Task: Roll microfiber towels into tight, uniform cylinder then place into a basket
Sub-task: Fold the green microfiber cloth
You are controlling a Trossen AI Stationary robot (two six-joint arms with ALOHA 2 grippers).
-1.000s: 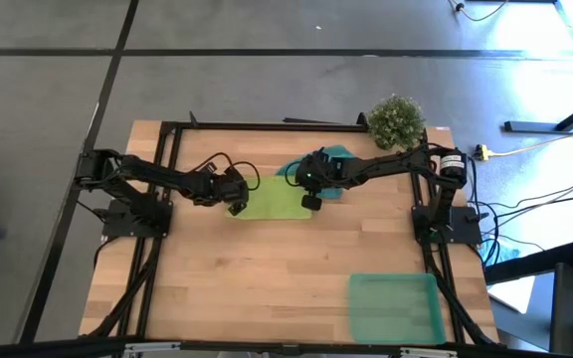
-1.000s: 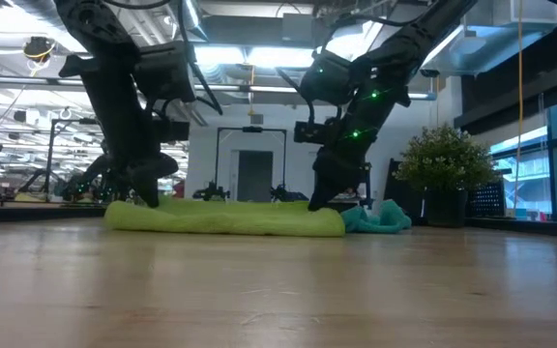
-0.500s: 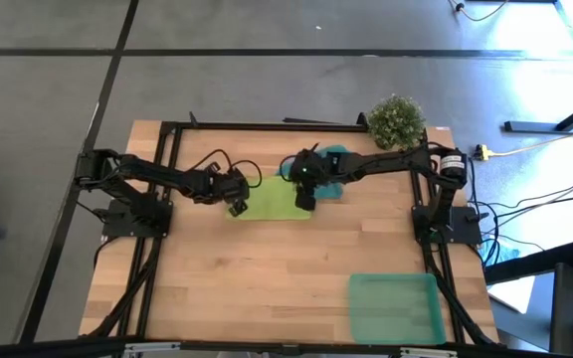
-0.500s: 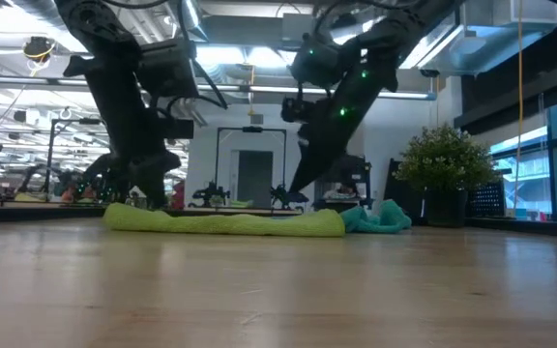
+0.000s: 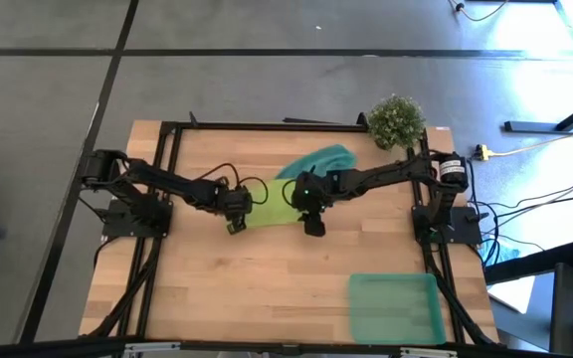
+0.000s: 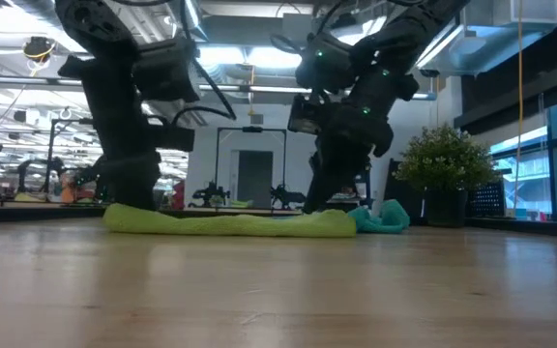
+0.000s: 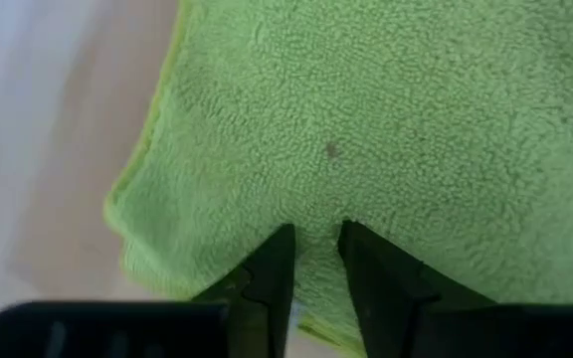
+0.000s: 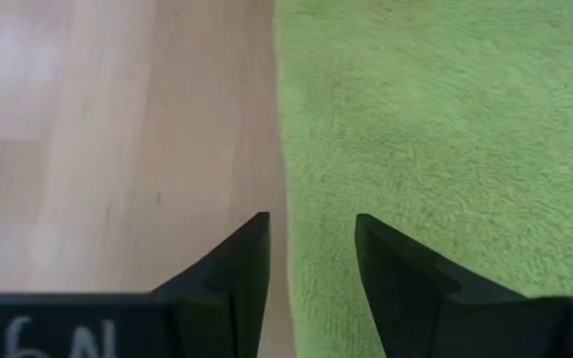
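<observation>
The lime green towel (image 5: 270, 206) lies flat on the wooden table, and it shows as a low strip in the low view (image 6: 230, 223). The teal towel (image 5: 318, 161) lies crumpled behind it, touching its far right part. My left gripper (image 5: 232, 225) is down at the lime towel's near left corner, part open. My right gripper (image 5: 312, 227) is open at the towel's near right corner. Its fingers stand on either side of the towel's right edge (image 8: 279, 149). The green basket (image 5: 394, 308) stands at the near right. My left gripper has no cloth pinched between its two fingers, close to the near left corner (image 7: 127, 214). The fingers come from above, pointing down. The towel lies on the table. My right gripper: I cannot tell whether its fingertips touch the towel.
A bushy green plant (image 5: 396, 121) stands at the far right corner. Bare wood lies between the towels and the basket and across the near left of the table (image 5: 227, 298).
Both grippers have gone toward the table's near edge. My right gripper rose off the lime towel, then came down again at its near right corner. The towel's right end has shifted a little toward the table's right, and more of the teal towel shows.
</observation>
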